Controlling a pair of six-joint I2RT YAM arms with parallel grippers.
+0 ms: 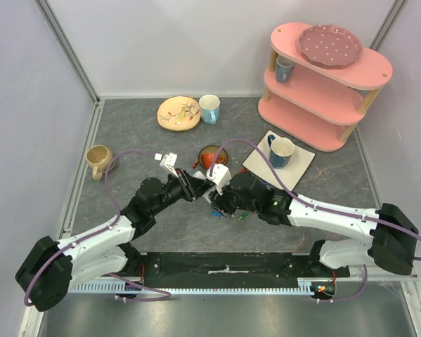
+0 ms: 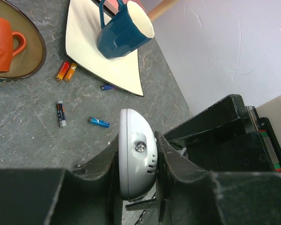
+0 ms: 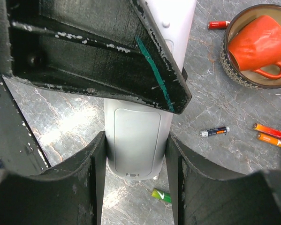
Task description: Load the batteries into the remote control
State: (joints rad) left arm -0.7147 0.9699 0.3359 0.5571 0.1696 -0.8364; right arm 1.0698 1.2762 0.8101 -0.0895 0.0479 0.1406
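The white remote control (image 3: 134,140) is held off the table by both grippers. My right gripper (image 3: 135,136) is shut on its lower end, the back panel with a small latch facing the camera. My left gripper (image 2: 138,138) is shut on its rounded end (image 2: 136,159), where a small LED shows. In the top view the two grippers meet at the table's middle, left (image 1: 198,188) and right (image 1: 214,194), hiding most of the remote. Loose batteries lie on the table: dark (image 3: 214,131) (image 2: 60,114), blue (image 2: 98,122) (image 1: 216,213), green (image 3: 161,195) (image 1: 243,215), orange (image 3: 269,130) (image 2: 62,71).
An orange mug (image 1: 210,157) sits in a brown bowl just behind the grippers. A dark blue mug (image 1: 280,149) stands on a cream square plate (image 1: 300,166) to the right. A tan mug (image 1: 98,160), a wooden plate (image 1: 178,112), a light-blue mug (image 1: 209,109) and a pink shelf (image 1: 322,84) stand further off.
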